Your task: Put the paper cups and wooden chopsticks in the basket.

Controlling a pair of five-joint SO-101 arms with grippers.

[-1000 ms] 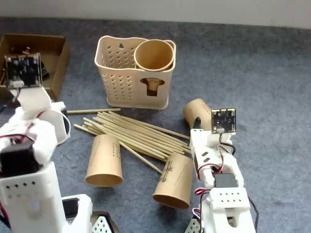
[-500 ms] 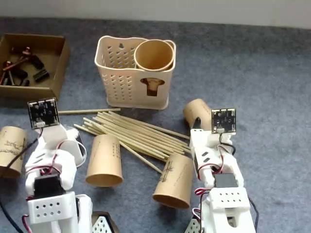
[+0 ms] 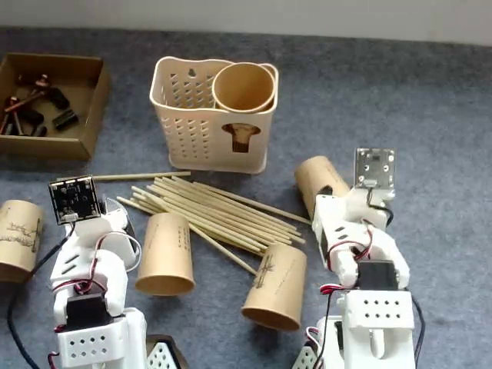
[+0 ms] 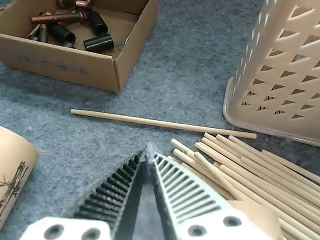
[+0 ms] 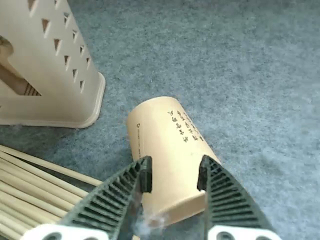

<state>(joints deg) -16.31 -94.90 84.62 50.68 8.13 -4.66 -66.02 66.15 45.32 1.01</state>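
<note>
A cream basket (image 3: 201,127) stands at the back with one paper cup (image 3: 244,86) inside it. In front of it lies a pile of wooden chopsticks (image 3: 219,217), and a single chopstick (image 4: 160,122) lies apart. Three paper cups lie on their sides around the pile (image 3: 164,254), (image 3: 277,286), (image 3: 317,177); another cup (image 3: 17,237) lies far left. My left gripper (image 4: 148,156) is shut and holds nothing, low over the carpet near the pile's end. My right gripper (image 5: 173,174) is open, its fingers above the lying cup (image 5: 167,137).
A cardboard box (image 3: 91,104) of bolts and dark parts sits at the back left, close to the single chopstick. Grey carpet covers the table. Open carpet lies to the right of the basket (image 5: 45,65) and beyond the right arm (image 3: 361,254).
My left arm has come down from a raised pose at the left to a low one beside the chopsticks, uncovering the far-left cup. My right arm has shifted right and forward over its cup.
</note>
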